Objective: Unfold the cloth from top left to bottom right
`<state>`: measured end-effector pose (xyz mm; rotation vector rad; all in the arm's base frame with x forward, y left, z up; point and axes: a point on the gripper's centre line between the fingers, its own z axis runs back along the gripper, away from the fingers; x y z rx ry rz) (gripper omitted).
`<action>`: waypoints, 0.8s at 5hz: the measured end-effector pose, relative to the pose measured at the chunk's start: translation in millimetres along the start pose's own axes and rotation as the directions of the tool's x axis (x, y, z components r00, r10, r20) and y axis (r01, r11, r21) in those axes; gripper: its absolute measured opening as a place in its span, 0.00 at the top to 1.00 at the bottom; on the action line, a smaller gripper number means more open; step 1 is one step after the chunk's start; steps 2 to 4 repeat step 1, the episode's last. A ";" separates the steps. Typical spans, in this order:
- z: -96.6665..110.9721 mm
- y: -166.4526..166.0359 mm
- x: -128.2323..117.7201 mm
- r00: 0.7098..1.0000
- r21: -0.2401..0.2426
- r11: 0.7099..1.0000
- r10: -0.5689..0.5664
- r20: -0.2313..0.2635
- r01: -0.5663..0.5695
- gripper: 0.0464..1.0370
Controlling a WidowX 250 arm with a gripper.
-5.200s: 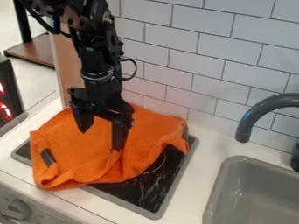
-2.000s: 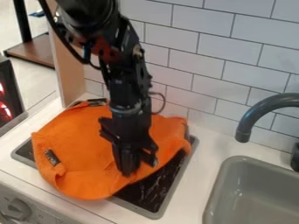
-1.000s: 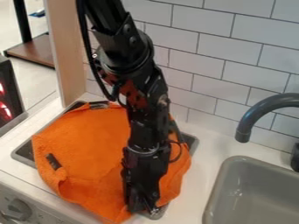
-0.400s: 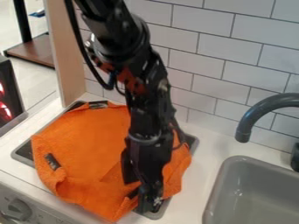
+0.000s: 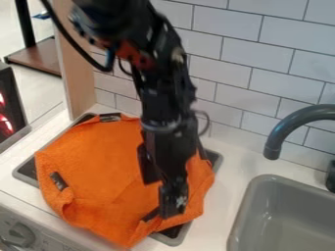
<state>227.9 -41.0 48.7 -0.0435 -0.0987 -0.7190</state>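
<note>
Orange cloth [image 5: 98, 166] beneath the released end effector [image 5: 161, 198], its two fingers apart.

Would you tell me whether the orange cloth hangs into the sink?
No, the orange cloth lies over the black stovetop, with white counter between it and the sink.

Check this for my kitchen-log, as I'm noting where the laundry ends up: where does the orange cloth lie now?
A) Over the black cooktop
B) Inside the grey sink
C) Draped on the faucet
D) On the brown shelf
A: the orange cloth is spread over the black cooktop, whose edges show around it.
</note>
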 end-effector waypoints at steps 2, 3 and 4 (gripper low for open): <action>3.9 3.0 -4.4 0.999 0.024 0.999 -0.028 -0.022 0.028 0.04; 3.9 3.0 -4.4 0.999 0.024 0.999 -0.028 -0.022 0.028 0.04; 3.9 3.0 -4.4 0.999 0.024 0.999 -0.028 -0.022 0.028 0.04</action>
